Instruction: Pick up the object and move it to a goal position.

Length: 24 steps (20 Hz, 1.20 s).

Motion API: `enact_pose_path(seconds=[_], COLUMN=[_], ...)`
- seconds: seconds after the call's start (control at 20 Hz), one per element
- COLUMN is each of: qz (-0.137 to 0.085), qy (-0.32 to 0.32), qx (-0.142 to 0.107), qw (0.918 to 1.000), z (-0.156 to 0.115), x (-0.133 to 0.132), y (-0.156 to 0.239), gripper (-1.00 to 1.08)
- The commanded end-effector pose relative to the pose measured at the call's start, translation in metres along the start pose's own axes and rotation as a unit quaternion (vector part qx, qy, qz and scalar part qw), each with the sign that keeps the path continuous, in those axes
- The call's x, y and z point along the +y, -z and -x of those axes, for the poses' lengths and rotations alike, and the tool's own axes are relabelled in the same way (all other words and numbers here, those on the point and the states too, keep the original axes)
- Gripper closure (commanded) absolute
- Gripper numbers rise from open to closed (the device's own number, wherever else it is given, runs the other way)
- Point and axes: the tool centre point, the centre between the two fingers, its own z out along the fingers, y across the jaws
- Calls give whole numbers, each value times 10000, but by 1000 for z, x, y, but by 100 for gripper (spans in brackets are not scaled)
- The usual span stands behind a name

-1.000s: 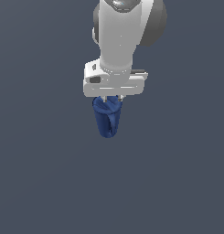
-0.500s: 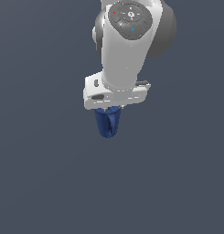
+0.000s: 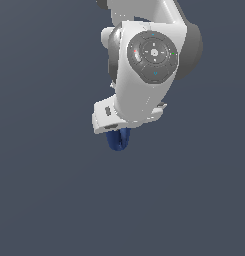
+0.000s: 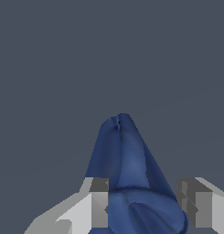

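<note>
Pick-up is not done yet: my gripper [image 4: 145,208] has its jaws open over the dark blue mug [image 4: 127,173], and the mug sits below my wrist in the exterior view, still on the grey floor [image 3: 49,200]. Remaining: grasp the mug, lift it and carry to goal. No goal marker visible in either view, so remaining distance cannot be judged.
</note>
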Motion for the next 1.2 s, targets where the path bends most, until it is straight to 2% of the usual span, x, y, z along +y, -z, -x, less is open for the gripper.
enact_pose_path(seconds=[0.0, 0.75, 1.15], qz=[5, -23, -62], qy=[102, 645, 828], qx=[-141, -963, -1274], qw=[9998, 9933, 9884], z=[-6, -31, -35], x=[1, 3, 1], y=[-3, -28, -41], gripper=[-20, -20, -20])
